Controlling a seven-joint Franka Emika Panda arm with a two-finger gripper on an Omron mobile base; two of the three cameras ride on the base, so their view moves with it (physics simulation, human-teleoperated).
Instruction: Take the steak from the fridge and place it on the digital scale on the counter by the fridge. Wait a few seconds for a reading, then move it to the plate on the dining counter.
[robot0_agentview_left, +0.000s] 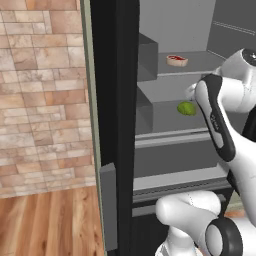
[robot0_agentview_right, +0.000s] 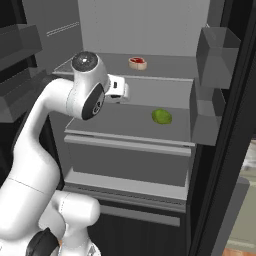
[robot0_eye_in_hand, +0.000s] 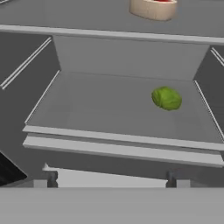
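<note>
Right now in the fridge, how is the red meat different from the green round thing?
The steak is red with a pale tan rim; the green fruit is green all over. The steak is a flat slice; the green fruit is a rounded lump. The steak lies on the upper shelf; the green fruit sits one shelf lower and further right. Both are small, lie loose on grey shelves inside the open fridge, and nothing is touching them.

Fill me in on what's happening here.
A white robot arm is reaching into the open fridge, its gripper facing the shelves and holding nothing; its fingertips sit wide apart. The steak lies untouched on the upper shelf, and a green round fruit sits on the shelf below. The gripper is level with the lower shelf, so the steak has yet to be picked up.
</note>
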